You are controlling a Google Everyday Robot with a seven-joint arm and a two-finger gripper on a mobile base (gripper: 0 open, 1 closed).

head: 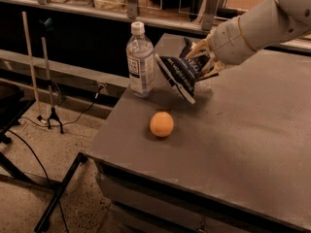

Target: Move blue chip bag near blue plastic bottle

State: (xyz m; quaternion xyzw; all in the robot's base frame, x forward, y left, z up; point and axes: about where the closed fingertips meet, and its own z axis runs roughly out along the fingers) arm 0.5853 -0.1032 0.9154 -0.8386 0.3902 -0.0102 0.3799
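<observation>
The blue chip bag (179,75), dark navy with white lettering and a white edge, hangs tilted just above the grey table (243,140). My gripper (200,62) comes in from the upper right on a white arm and is starting to open on the bag's upper right end. The blue plastic bottle (140,60), clear with a white cap and a white and blue label, stands upright near the table's left edge. The bag's lower left edge is a short gap to the right of the bottle, not touching it.
An orange ball (161,124) lies on the table in front of the bag and bottle, near the left front corner. A stand with cables (48,106) is on the floor to the left. A shelf rail with clutter (131,4) runs behind the table.
</observation>
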